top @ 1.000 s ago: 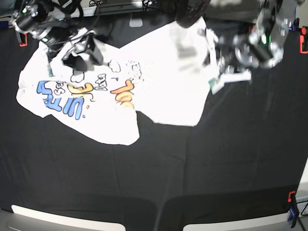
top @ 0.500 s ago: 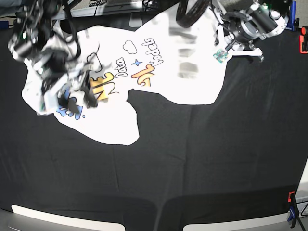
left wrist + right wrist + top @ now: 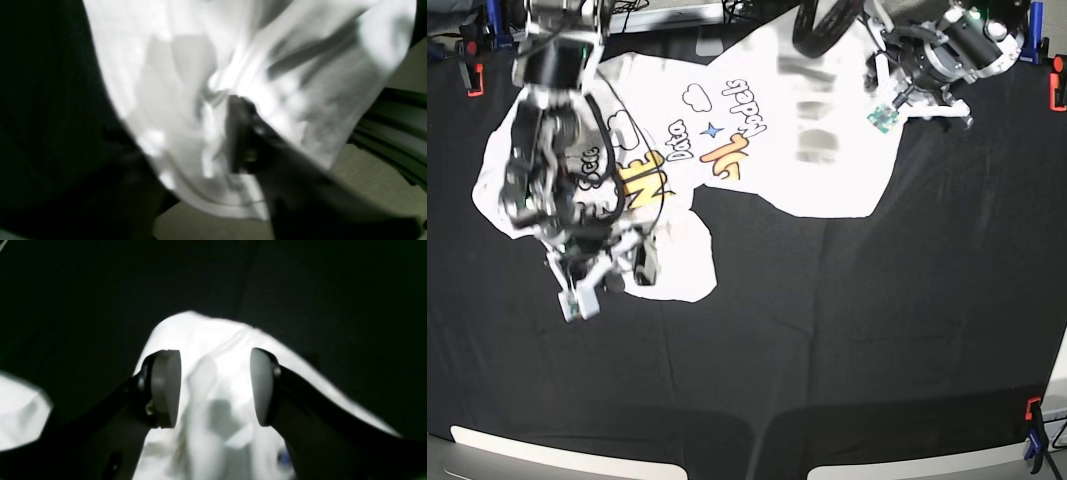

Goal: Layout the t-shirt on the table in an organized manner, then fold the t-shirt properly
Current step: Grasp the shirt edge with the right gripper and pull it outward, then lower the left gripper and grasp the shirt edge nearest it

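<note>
Cloth of one kind is counted once: a single white short-sleeved cotton t-shirt (image 3: 757,130) printed with blue, yellow and orange lettering, a cloud and a star is spread crumpled over the far-left part of one large table (image 3: 847,340) covered in black cloth. Three red clips are seen on the table's edges: one at the far-left corner (image 3: 473,77), one on the far-right edge (image 3: 1057,88) and one at the near-right corner (image 3: 1032,408). Two arms are counted.

The right arm is stretched from the far-left corner toward the near edge, and the right gripper (image 3: 215,386) is held pointing down over the shirt's near-left lobe; its two grey pads (image 3: 165,388) are seen well apart, with white cloth beneath and between them but not pinched.

The left arm is bent over the far-right edge, and the left gripper (image 3: 897,95) is held at the shirt's far-right corner. In the blurred left wrist view, one dark finger (image 3: 243,133) is seen against bunched white cloth (image 3: 233,83); whether the jaws are closed on it cannot be told.
</note>
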